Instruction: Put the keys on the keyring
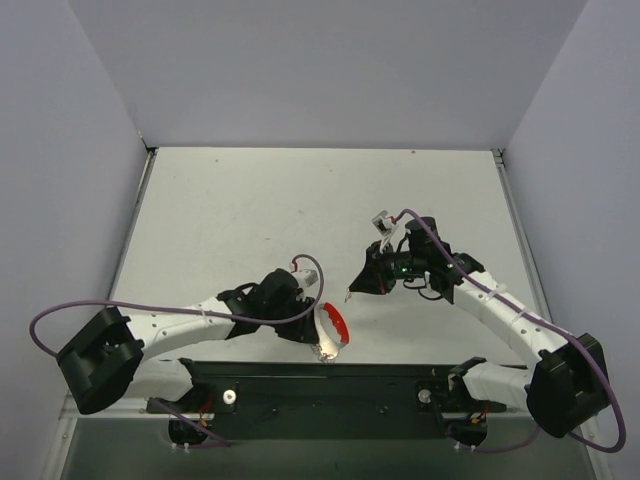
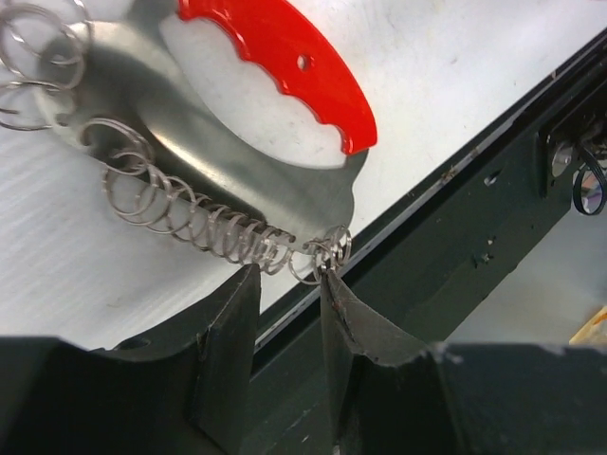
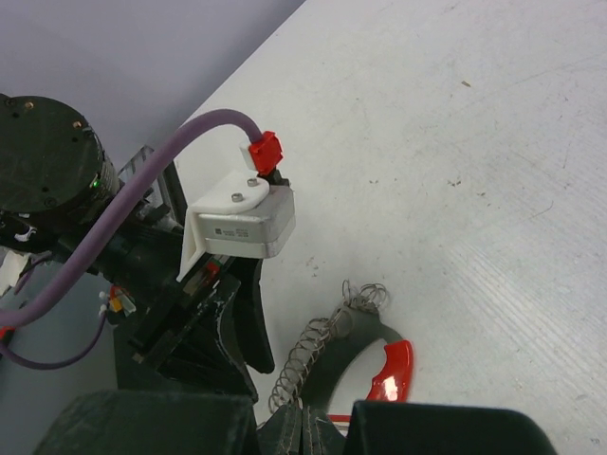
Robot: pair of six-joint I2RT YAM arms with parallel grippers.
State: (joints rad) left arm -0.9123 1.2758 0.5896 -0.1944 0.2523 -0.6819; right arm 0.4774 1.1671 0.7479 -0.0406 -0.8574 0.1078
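A white table (image 1: 300,200) is lying beneath everything, its surface showing fine brushed streaks and carrying a few tiny dark specks (image 3: 465,83). Plain grey walls are enclosing the table. A back wall (image 1: 330,70) is rising from the table's far edge, while a left wall (image 1: 60,200) and a right wall (image 1: 590,200) are standing along its sides. A thin metal strip (image 1: 135,230) is running along the table's left edge, and a second one is lining the right edge. A black mounting plate (image 1: 330,385) is stretching along the table's near edge, with two pale round fittings showing on it.
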